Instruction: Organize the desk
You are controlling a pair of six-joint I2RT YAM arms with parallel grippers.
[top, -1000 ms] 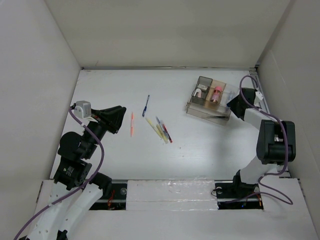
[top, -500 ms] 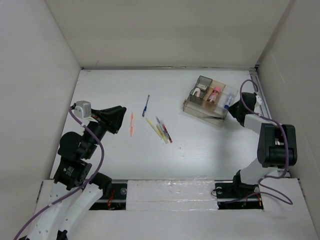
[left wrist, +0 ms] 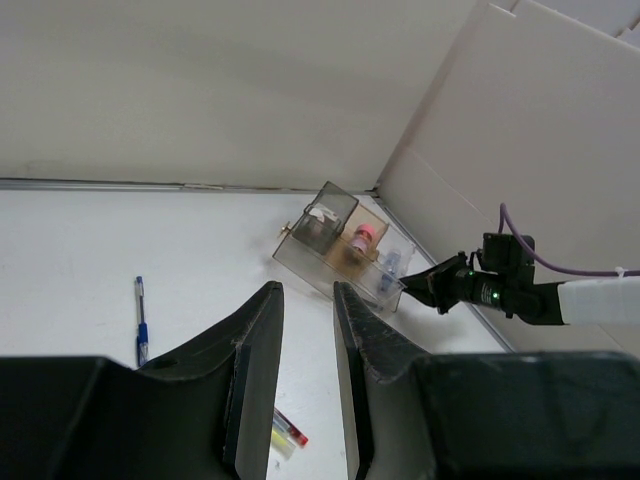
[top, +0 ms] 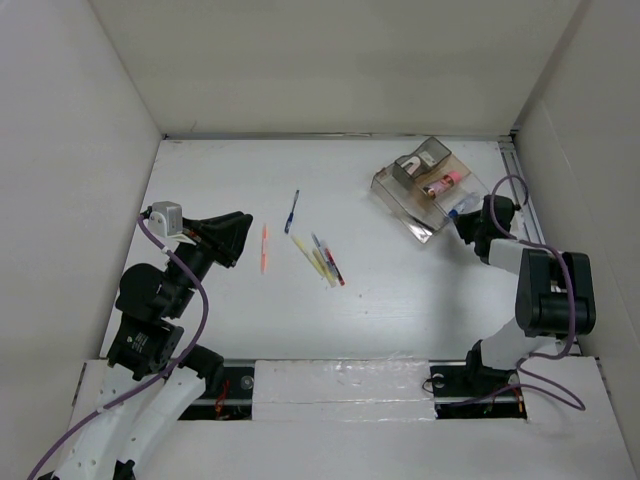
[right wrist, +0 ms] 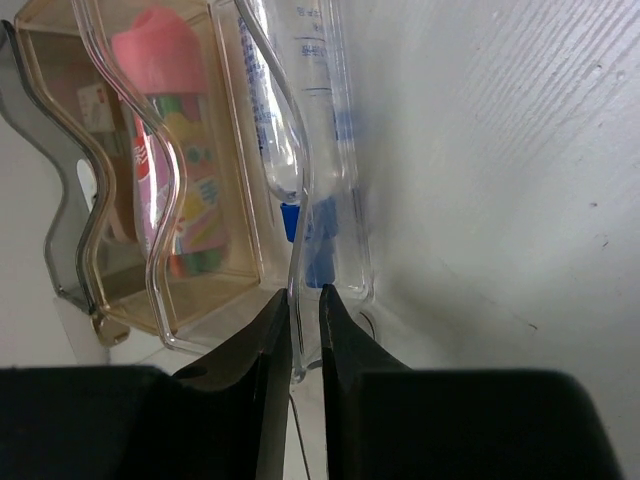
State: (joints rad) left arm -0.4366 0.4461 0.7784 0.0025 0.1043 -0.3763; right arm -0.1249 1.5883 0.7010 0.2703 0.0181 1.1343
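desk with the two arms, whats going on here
The right gripper is clamped on the thin wall of the clear tray at the far right of the desk; the tray sits skewed to the desk edges. The left gripper hovers over the left side, jaws slightly apart and holding nothing. An orange pen, a blue pen and a small bunch of markers lie loose on the desk between the arms, not yet put away.

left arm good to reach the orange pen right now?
Probably yes. The orange pen lies alone on the desk just beside the left gripper, with nothing between them. Its jaws stand slightly apart and empty. The other pens lie farther right.
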